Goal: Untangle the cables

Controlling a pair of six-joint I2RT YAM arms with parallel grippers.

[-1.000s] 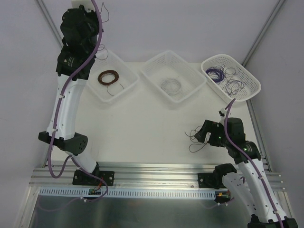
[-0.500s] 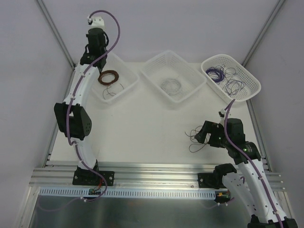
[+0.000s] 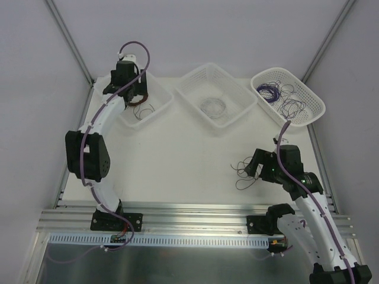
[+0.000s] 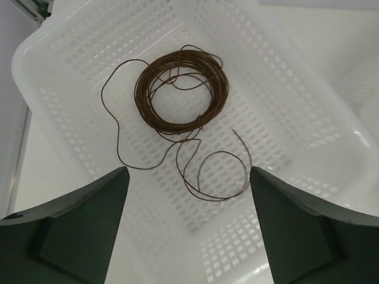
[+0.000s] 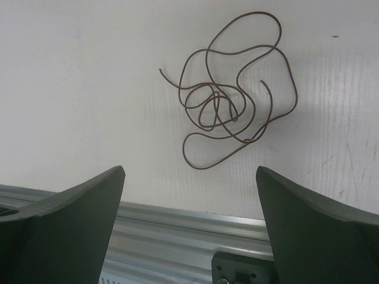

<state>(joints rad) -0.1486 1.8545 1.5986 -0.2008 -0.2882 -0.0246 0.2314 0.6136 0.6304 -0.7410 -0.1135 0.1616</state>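
The cables (image 3: 278, 94), a tangle of thin purple and dark wires, lie in the right basket (image 3: 314, 105). One loose brown wire (image 5: 208, 100) squiggles on the table at the front right (image 3: 244, 177). My right gripper (image 3: 251, 168) hovers just beside it, open and holding nothing (image 5: 189, 170). My left gripper (image 3: 137, 94) hangs over the left basket (image 4: 71, 53), open and empty (image 4: 188, 171). Below it lie a wound brown coil (image 4: 144, 109) and loose brown wire (image 4: 215, 197).
The middle basket (image 3: 237, 89) holds a whitish coil (image 3: 212, 106). An aluminium rail (image 5: 177, 225) runs along the table's near edge, close under the right gripper. Slanted frame posts (image 3: 68, 38) stand at the back corners.
The left arm came down from high at the back left to just over the left basket, and its jaws went from shut to open. The right arm barely moved.
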